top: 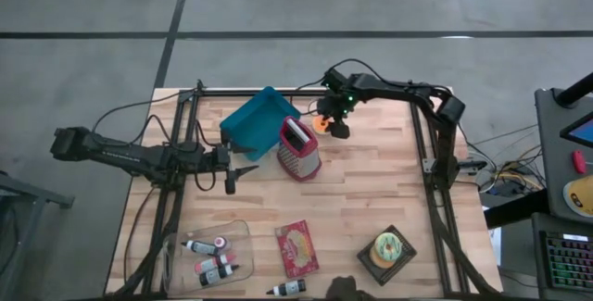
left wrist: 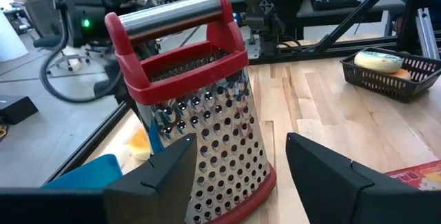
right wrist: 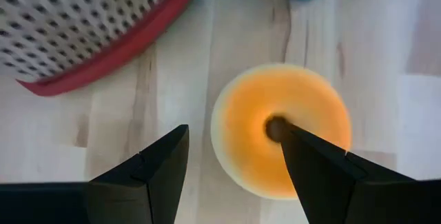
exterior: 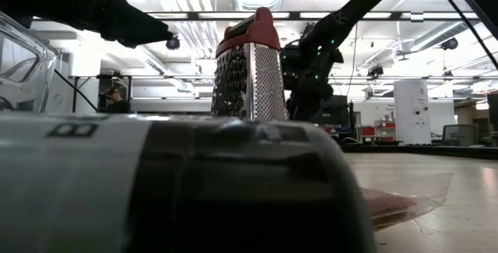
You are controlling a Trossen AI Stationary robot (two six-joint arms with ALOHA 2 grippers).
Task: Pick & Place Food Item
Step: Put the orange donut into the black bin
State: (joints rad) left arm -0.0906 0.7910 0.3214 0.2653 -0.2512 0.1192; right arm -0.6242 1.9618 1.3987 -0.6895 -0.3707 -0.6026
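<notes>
The right gripper hangs open directly above the orange donut, which lies beside the grater. It should descend straight, keeping one finger each side, then close gently. The left gripper waits open.

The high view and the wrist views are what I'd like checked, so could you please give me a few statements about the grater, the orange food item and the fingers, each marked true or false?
1. The red grater stands upright on the table. True.
2. The right gripper hangs over the orange food item with its fingers open. True.
3. The left gripper is shut on the grater. False: its fingers are open and it holds nothing, facing the grater.
4. The doughnut lies in the blue bin. False: it sits in a dark basket near the table's front edge.
5. The orange food item is already lifted. False: it rests on the wood.
</notes>
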